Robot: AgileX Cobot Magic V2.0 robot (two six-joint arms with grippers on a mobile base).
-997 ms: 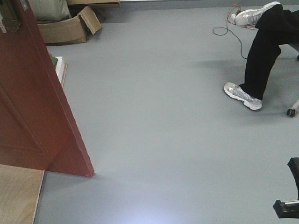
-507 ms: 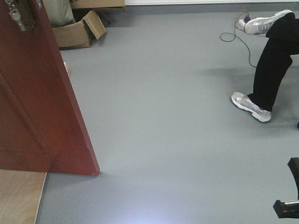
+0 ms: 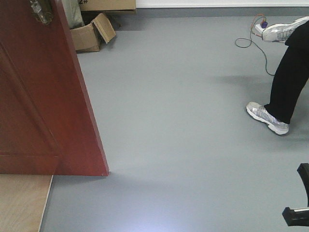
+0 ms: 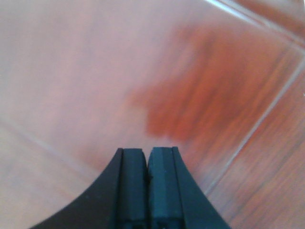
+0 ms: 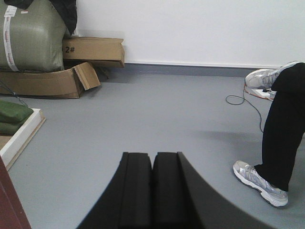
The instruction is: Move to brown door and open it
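The brown door (image 3: 43, 96) stands ajar at the left of the front view, glossy reddish-brown with a recessed panel; its lock with silver keys (image 3: 41, 10) shows at the top edge. Its lower corner rests on the grey floor near the middle left. In the left wrist view the door's panel (image 4: 205, 95) fills the picture, blurred and very close, and my left gripper (image 4: 147, 153) is shut with nothing between its pads. My right gripper (image 5: 152, 157) is shut too, empty, over open grey floor. A dark part of the right arm (image 3: 297, 212) shows at the front view's lower right.
A seated person's leg in black trousers (image 3: 289, 82) and grey shoes (image 3: 268, 118) are at the right, with a cable (image 3: 256, 43) on the floor. Cardboard boxes (image 3: 94, 34) sit against the far wall behind the door. A pale plywood board (image 3: 21, 203) lies at lower left.
The door has grown larger and shifted right in the front view, hiding more of the boxes. The person's leg and shoes have slid right and down. Both grippers' states are not comparable, shown only now.
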